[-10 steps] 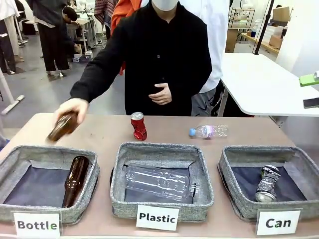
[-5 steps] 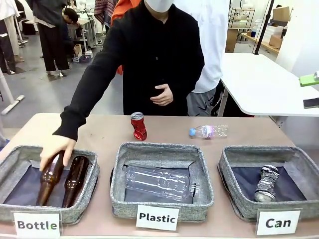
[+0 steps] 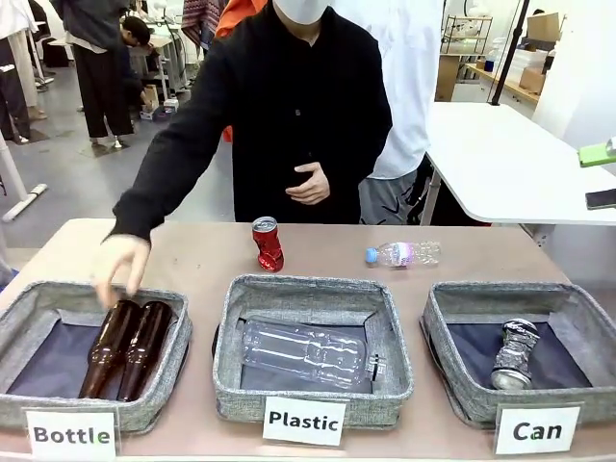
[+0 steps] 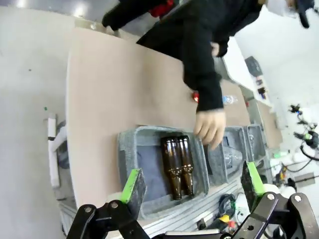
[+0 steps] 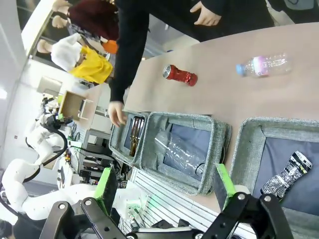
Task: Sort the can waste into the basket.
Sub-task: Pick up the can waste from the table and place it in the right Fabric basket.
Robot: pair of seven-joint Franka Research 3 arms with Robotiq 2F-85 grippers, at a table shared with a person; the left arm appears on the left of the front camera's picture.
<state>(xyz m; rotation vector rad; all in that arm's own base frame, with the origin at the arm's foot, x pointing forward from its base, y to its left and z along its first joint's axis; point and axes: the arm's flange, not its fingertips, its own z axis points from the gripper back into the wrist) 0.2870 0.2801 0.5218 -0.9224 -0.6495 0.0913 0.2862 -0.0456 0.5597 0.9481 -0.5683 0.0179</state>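
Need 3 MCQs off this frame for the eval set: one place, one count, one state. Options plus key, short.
1. Where is the crushed red metal can with a silver top?
A) on the brown tabletop, beyond the grey fabric basket marked "Plastic"
B) inside the basket marked "Can"
C) in the person's hand

2. How many brown glass bottles lie in the grey fabric basket marked "Bottle"?
A) one
B) two
C) three

3. What state is the left end effector in?
A) open, empty
B) shut on a bottle
C) shut on a can

Key:
1 A: the can sits on bare table past that basket's far rim.
2 B: two lie side by side.
3 A: the left wrist view shows its green pads wide apart, gripping nothing.
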